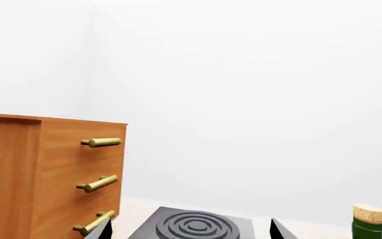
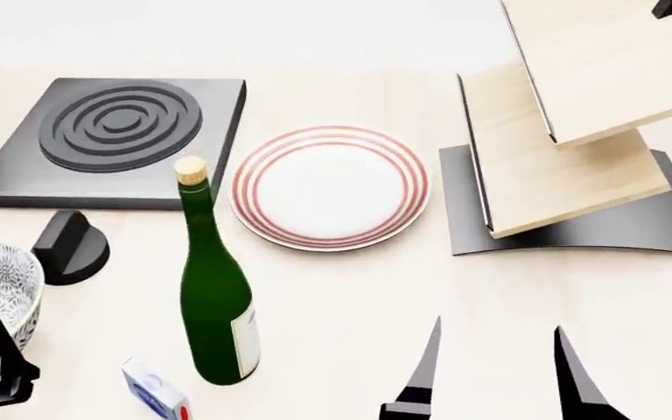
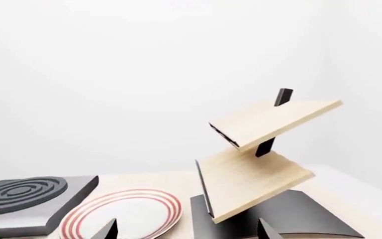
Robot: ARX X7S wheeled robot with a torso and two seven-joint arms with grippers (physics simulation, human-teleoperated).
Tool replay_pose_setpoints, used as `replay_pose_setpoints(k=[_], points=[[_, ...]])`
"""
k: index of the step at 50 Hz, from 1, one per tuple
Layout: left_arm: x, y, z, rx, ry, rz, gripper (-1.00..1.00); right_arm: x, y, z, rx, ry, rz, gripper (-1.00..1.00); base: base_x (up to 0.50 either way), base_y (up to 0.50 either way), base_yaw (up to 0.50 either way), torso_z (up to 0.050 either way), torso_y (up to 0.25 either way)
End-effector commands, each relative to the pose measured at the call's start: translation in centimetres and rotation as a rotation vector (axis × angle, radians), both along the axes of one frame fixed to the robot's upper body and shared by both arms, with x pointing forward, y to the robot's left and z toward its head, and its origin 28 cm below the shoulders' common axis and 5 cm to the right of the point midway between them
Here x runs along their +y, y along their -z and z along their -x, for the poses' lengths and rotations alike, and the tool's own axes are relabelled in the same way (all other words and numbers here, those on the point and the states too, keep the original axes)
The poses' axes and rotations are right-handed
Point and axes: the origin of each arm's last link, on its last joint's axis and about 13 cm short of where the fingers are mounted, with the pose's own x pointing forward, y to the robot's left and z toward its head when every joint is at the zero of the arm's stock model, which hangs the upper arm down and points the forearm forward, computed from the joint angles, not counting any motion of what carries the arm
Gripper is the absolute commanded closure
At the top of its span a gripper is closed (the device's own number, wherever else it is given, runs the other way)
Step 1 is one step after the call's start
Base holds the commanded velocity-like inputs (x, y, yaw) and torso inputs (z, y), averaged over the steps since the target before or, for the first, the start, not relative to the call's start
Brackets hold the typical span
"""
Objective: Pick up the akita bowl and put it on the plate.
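Observation:
The akita bowl (image 2: 7, 282), white with a grey-black leaf pattern, sits at the head view's left edge, partly cut off. My left gripper (image 2: 18, 267) hangs over it, open, with one dark finger (image 2: 70, 248) in front of the bowl at the picture's left edge. The bowl is hidden in the left wrist view, where the open left gripper (image 1: 191, 232) frames the stove burner. The plate (image 2: 330, 185), white with red rings, lies mid-table and shows again (image 3: 125, 211) in the right wrist view. My right gripper (image 2: 497, 372) (image 3: 187, 232) stands open and empty near the front edge.
A green wine bottle (image 2: 213, 289) (image 1: 368, 221) stands between bowl and plate. A grey stove burner (image 2: 115, 140) (image 1: 194, 225) (image 3: 28, 196) lies behind. A two-tier wooden rack (image 2: 558, 149) (image 3: 260, 164) stands right of the plate. A small box (image 2: 155, 394) lies in front. A wooden drawer cabinet (image 1: 51, 174) stands left.

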Motion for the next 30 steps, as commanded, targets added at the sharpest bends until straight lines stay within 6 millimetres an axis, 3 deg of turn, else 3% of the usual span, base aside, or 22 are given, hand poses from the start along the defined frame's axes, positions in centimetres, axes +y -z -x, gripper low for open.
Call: replay_pose_setpoints(k=[1, 13, 30], points=[[-0.06, 0.1, 0.02, 0.003, 0.003, -0.002, -1.0, 0.16, 0.2, 0.0, 0.001, -0.004, 0.011, -1.0, 0.02, 0.0, 0.0, 0.0, 0.0], [-0.06, 0.14, -0.01, 0.004, 0.002, -0.003, -1.0, 0.16, 0.25, -0.06, 0.005, -0.006, 0.009, -1.0, 0.03, 0.0, 0.0, 0.0, 0.0], [0.02, 0.04, 0.04, -0.001, -0.001, -0.004, -1.0, 0.28, 0.18, -0.02, -0.001, -0.018, 0.004, -1.0, 0.19, 0.0, 0.0, 0.0, 0.0]])
